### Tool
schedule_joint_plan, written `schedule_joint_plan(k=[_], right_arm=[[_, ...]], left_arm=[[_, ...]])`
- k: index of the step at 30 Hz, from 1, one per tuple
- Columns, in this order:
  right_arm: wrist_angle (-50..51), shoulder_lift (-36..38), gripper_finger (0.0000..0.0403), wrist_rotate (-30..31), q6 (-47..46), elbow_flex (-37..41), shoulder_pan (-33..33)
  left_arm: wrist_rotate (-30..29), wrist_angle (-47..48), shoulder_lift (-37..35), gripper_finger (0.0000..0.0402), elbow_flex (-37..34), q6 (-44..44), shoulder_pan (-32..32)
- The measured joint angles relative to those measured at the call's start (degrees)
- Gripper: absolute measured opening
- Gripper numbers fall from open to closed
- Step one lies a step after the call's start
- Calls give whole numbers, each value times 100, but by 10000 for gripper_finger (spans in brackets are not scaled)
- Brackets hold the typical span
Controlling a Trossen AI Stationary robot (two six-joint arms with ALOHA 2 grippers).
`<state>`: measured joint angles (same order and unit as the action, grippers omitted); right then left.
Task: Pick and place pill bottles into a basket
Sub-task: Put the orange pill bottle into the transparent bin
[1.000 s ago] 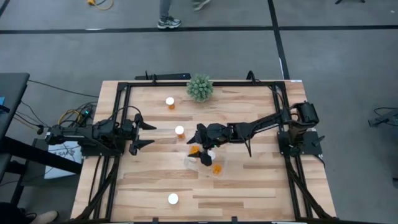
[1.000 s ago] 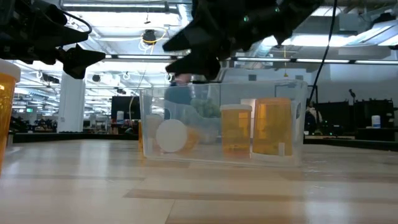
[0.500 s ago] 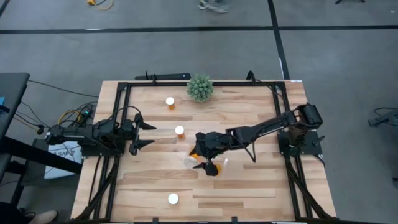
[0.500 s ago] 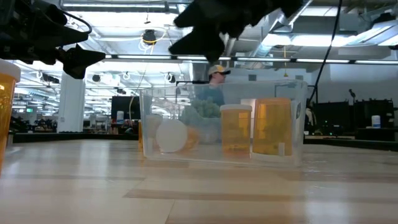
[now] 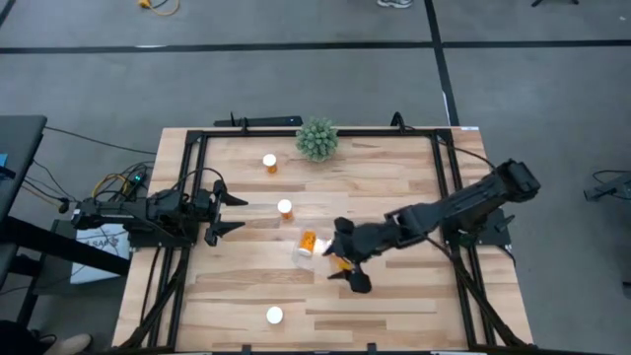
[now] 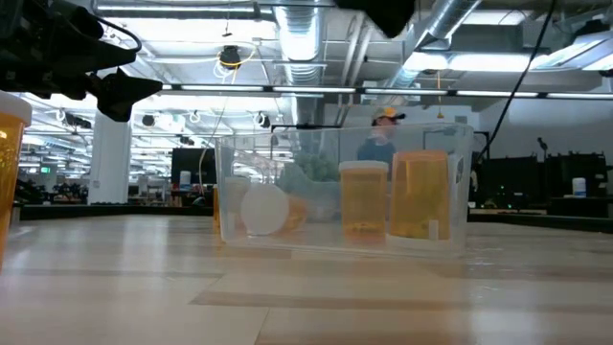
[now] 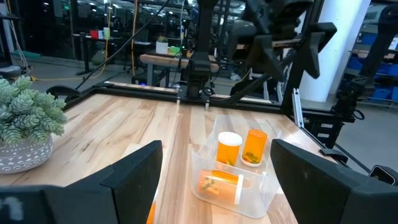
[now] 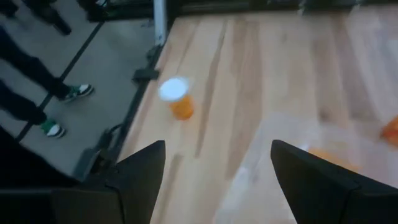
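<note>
I see my right claw (image 5: 347, 264), spread and empty, just right of the clear basket (image 5: 317, 258) at mid-frame, three pill bottles (image 7: 229, 149) inside. My left claw (image 5: 225, 212) waits, released, at desk's left.

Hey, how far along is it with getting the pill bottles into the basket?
Three bottles sit in the basket. Nothing in hand: the right pincer hangs open, empty, beside it; the left pincer waits at the table's side. Three bottles left on the table.
</note>
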<state>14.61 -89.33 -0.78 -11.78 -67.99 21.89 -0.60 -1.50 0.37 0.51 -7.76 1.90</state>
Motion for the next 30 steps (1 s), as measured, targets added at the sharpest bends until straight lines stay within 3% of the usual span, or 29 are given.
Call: schedule_joint_plan(k=[11,17,30], right_arm=[[1495,865,286,607,-323,161,1047],[1146,1852,286,607,-391,1259,1409],[592,4702,286,589,-1123,3411,1949]], left_arm=[[0,-1,0,290,1,-9,-1],[0,-2,-1,290,2,-12,0],[0,-1,0,290,0,-12,0]])
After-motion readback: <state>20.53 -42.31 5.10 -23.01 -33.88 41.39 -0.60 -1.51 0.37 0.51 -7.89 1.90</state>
